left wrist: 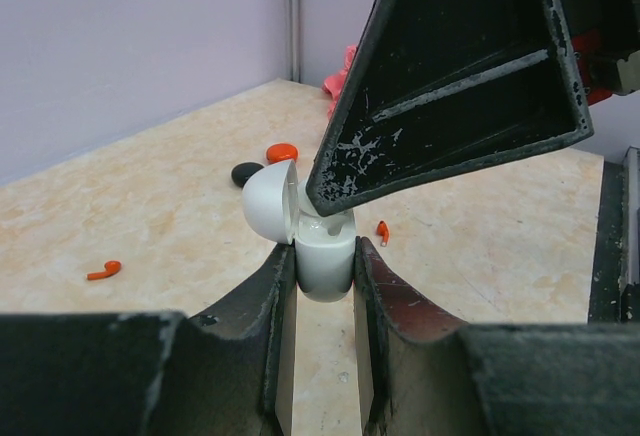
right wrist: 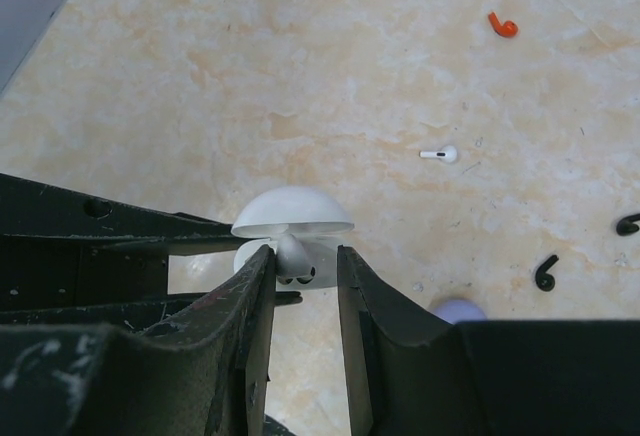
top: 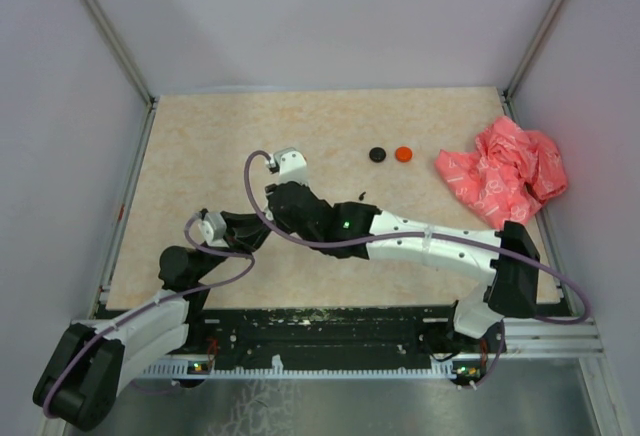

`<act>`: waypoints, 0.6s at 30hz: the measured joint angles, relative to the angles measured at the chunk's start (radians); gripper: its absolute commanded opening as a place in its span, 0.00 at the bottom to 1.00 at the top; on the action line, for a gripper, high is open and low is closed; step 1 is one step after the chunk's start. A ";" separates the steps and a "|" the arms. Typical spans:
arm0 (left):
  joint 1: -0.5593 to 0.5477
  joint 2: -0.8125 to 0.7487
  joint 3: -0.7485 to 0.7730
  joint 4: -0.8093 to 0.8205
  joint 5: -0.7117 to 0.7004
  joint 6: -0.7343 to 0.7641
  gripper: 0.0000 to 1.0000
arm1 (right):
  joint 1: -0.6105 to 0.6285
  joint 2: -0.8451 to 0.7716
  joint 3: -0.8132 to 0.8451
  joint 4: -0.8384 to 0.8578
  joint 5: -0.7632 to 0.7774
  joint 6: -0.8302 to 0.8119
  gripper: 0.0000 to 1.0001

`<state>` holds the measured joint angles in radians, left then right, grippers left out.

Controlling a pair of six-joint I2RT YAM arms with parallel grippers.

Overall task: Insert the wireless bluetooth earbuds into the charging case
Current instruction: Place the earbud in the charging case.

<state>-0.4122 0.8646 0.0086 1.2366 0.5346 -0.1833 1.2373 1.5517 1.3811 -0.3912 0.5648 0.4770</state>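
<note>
My left gripper [left wrist: 325, 252] is shut on the white charging case [left wrist: 326, 268], held upright with its domed lid [left wrist: 268, 202] open. My right gripper [right wrist: 305, 256] hangs just above the case's mouth, jaws a little apart. A white earbud [right wrist: 292, 256] sits stem-down in the case [right wrist: 322, 274], touching only the left finger, with a gap to the other. Loose on the table lie a white earbud [right wrist: 440, 154], a red one [right wrist: 502, 25], two black ones [right wrist: 545, 273] [right wrist: 628, 224] and a round lilac object [right wrist: 458, 311]. The left wrist view shows red earbuds [left wrist: 104, 271] [left wrist: 383, 231].
A black disc [top: 377, 154] and an orange disc [top: 403, 154] lie at the back of the table. A crumpled pink-red bag [top: 505, 171] sits at the right edge. Metal rails and walls border the table on both sides.
</note>
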 measured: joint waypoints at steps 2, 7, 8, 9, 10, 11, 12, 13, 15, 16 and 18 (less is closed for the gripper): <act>0.000 0.000 0.000 0.000 0.001 0.000 0.00 | -0.004 0.000 0.000 0.000 -0.003 0.004 0.30; 0.000 0.000 0.000 0.000 0.011 -0.003 0.00 | -0.012 0.000 0.001 0.000 -0.008 0.017 0.30; 0.000 0.000 0.000 0.001 0.014 -0.003 0.00 | -0.014 0.000 0.001 -0.001 -0.008 0.019 0.30; 0.000 0.000 0.000 0.002 0.017 -0.003 0.00 | -0.016 0.000 0.002 -0.002 -0.008 0.023 0.30; 0.000 0.000 0.000 0.002 0.018 -0.004 0.00 | -0.017 0.000 0.002 -0.003 -0.008 0.026 0.30; 0.000 0.001 0.000 0.003 0.018 -0.004 0.00 | -0.019 0.000 0.003 -0.005 -0.008 0.029 0.31; 0.000 0.002 0.000 0.004 0.018 -0.005 0.00 | -0.019 0.000 0.006 -0.010 -0.008 0.032 0.30; 0.000 0.003 0.000 0.006 0.018 -0.007 0.00 | -0.019 0.001 0.010 -0.016 -0.007 0.034 0.30; 0.000 0.003 0.000 0.011 0.017 -0.012 0.00 | -0.019 0.001 0.015 -0.025 0.001 0.040 0.30; 0.000 0.003 0.000 0.013 0.009 -0.014 0.00 | -0.020 0.001 0.016 -0.033 0.013 0.040 0.30; -0.001 0.003 0.000 0.009 0.002 -0.019 0.00 | -0.025 0.002 0.016 -0.041 0.018 0.045 0.29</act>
<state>-0.4129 0.8677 0.0086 1.2457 0.5362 -0.2028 1.2121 1.5532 1.3975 -0.4324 0.5827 0.5224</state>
